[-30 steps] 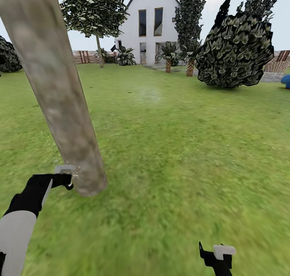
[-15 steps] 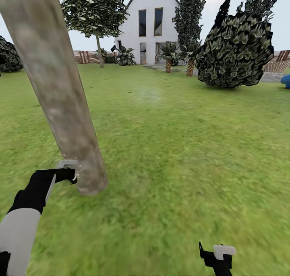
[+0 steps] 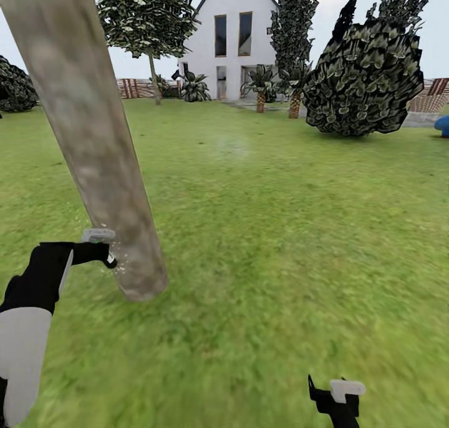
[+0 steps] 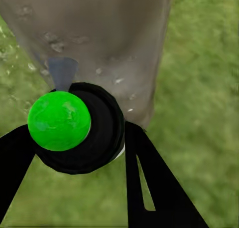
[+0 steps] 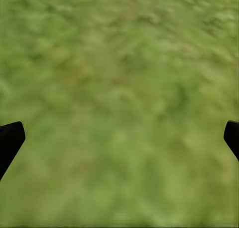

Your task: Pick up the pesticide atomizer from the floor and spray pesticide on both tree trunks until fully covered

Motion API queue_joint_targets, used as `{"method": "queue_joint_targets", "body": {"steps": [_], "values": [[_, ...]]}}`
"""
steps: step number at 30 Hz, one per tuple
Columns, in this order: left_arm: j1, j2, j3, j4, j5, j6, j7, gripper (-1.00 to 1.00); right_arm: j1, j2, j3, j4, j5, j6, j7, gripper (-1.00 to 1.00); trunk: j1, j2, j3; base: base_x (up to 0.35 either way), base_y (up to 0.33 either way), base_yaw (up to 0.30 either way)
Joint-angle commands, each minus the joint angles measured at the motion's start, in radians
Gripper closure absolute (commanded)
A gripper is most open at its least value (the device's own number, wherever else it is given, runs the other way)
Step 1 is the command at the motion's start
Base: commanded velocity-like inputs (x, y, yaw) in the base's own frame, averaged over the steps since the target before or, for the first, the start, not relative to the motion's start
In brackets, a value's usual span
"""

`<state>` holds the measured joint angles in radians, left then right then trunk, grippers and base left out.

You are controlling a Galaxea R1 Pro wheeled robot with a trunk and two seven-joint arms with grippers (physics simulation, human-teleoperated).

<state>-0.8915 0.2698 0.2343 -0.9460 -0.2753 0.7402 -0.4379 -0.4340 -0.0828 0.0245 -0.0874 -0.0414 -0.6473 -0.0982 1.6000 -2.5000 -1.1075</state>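
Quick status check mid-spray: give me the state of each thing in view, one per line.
left tool: shut on the atomizer, close beside the trunk base.
atomizer: held, green cap showing, aimed at the trunk.
tree trunk: upright, leaning in the head view; white specks low near the nozzle.
pesticide: fine white specks at the trunk's lower left side.
right tool: open, holding nothing, over grass.

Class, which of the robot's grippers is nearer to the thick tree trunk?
Left. The left gripper holds the atomizer right beside the tree trunk near its base; the right gripper hangs apart over grass.
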Motion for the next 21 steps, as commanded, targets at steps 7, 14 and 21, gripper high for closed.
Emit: {"method": "queue_joint_targets", "body": {"steps": [7, 14, 21], "values": [[0.002, 0.054, 0.004, -0.022, 0.000, 0.003, 0.000, 1.00, 0.000, 0.000, 0.000, 0.000, 0.000, 0.000, 0.000, -1.00, 0.000, 0.000, 0.000, -0.022, 0.007, 0.000], [0.014, 0.065, -0.001, -0.025, -0.004, 0.016, 0.001, 1.00, 0.001, 0.001, 0.000, 0.000, 0.000, 0.000, -0.001, -1.00, 0.000, 0.000, 0.000, 0.000, 0.000, 0.090], [0.016, 0.065, -0.004, -0.025, -0.003, 0.015, 0.002, 1.00, 0.000, 0.000, 0.000, 0.000, 0.000, 0.000, -0.002, -1.00, 0.000, 0.000, 0.000, 0.135, -0.187, 0.079]]}}
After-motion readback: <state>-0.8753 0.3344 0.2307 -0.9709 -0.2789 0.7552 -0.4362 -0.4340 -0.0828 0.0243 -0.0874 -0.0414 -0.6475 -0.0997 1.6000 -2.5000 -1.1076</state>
